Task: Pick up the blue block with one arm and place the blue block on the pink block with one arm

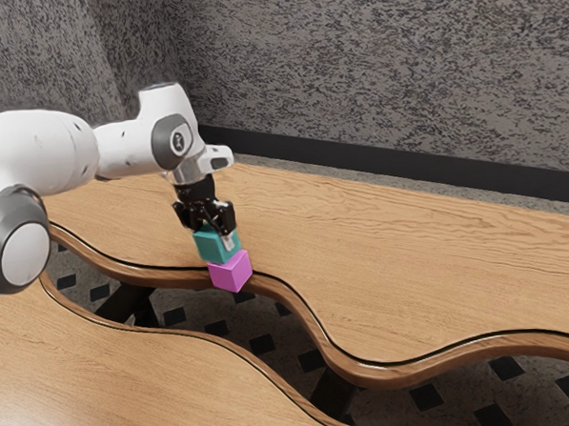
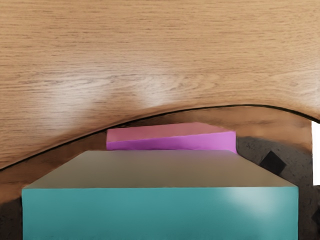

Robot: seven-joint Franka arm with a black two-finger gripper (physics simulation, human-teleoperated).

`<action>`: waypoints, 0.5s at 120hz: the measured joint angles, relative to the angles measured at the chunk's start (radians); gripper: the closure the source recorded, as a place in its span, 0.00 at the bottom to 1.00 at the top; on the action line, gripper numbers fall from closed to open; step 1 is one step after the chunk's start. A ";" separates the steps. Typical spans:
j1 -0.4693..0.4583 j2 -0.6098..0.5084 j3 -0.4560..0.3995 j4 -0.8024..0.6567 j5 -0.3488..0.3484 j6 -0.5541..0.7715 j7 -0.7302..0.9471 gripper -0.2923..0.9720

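The blue block (image 1: 216, 244), teal in colour, is held just above the pink block (image 1: 230, 271) at the wavy front edge of the far table. It is offset a little toward the exterior view's left. My gripper (image 1: 212, 230) comes straight down onto the blue block, with a black finger against each side of its upper part. In the wrist view the blue block (image 2: 160, 200) looms just under my hand. The pink block (image 2: 172, 137) peeks out beyond it, by the table's edge.
The far wooden table (image 1: 392, 255) stretches toward the exterior view's right with a curved edge. A gap with dark tiled floor (image 1: 272, 342) separates it from the near table (image 1: 103, 385). A speckled grey wall (image 1: 372, 65) stands behind.
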 joint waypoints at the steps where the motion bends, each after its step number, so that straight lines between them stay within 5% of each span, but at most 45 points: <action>1: 0.000 0.000 -0.002 0.000 -0.001 0.001 0.000 0.47; 26: 0.000 -0.004 -0.020 -0.018 -0.011 0.011 0.011 0.46; 60: 0.000 -0.003 -0.019 -0.018 -0.018 0.013 0.025 0.30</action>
